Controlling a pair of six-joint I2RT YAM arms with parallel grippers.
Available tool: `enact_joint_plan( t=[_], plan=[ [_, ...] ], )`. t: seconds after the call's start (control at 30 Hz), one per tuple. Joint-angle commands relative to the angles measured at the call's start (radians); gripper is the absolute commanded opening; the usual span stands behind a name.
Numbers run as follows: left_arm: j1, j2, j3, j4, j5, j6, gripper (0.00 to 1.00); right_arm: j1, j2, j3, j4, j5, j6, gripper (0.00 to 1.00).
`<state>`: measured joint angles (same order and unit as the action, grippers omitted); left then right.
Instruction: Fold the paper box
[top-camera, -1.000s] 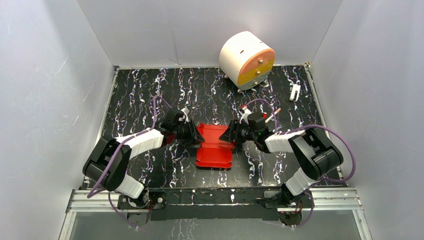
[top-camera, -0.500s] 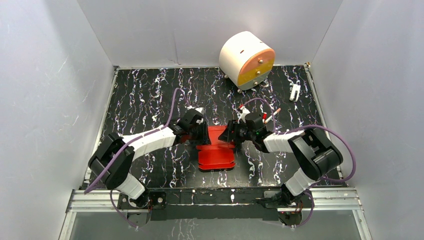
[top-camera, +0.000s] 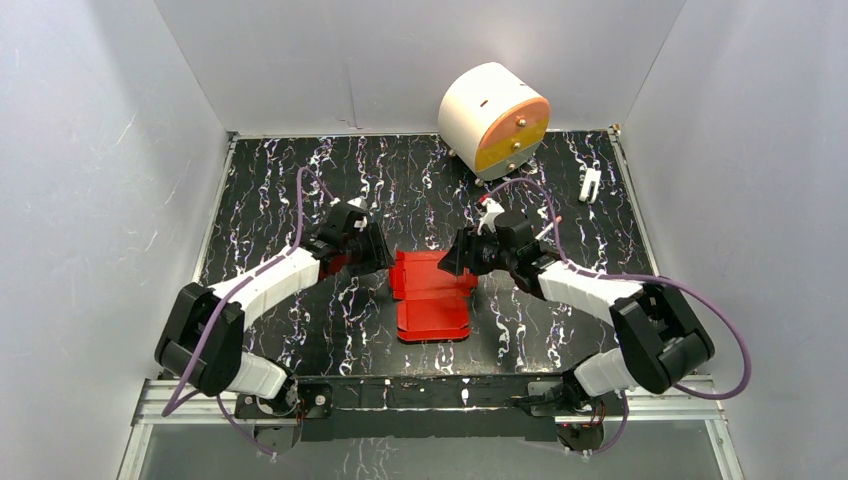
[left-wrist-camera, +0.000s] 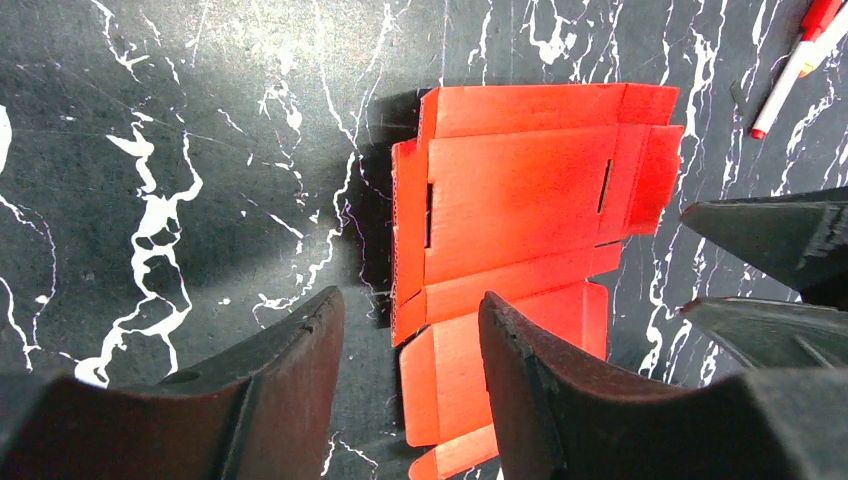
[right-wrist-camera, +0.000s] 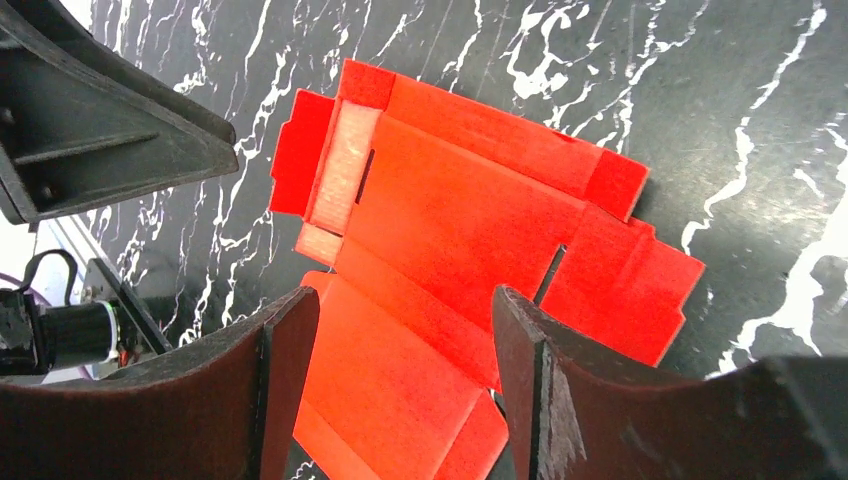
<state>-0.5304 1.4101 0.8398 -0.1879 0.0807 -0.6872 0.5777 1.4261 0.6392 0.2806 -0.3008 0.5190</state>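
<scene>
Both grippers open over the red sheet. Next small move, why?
Probably lower the left gripper to pinch the left side flap of the paper box: it and the right gripper hang open, holding nothing, and the card lies mostly unfolded.

White-and-orange drum (top-camera: 494, 120) at back of marbled table (top-camera: 270, 200) — red-capped pens (left-wrist-camera: 795, 85)
</scene>
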Motion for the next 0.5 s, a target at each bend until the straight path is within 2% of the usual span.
enact_joint_plan(
  t=[0.0, 0.13, 0.27, 0.47],
  plan=[
    [0.02, 0.014, -0.006, 0.012, 0.086, 0.012, 0.5, 0.001, -0.069, 0.041, -0.137, 0.106, -0.015, 0.73],
    [0.023, 0.066, 0.005, 0.037, 0.112, 0.012, 0.51, -0.004, -0.102, -0.003, -0.177, 0.167, 0.006, 0.73],
    [0.027, 0.118, 0.025, 0.051, 0.137, 0.013, 0.5, -0.017, -0.107, -0.043, -0.19, 0.158, 0.035, 0.72],
    [0.027, 0.151, 0.022, 0.081, 0.15, 0.002, 0.41, -0.018, -0.09, -0.1, -0.131, 0.115, 0.079, 0.68]
  ],
)
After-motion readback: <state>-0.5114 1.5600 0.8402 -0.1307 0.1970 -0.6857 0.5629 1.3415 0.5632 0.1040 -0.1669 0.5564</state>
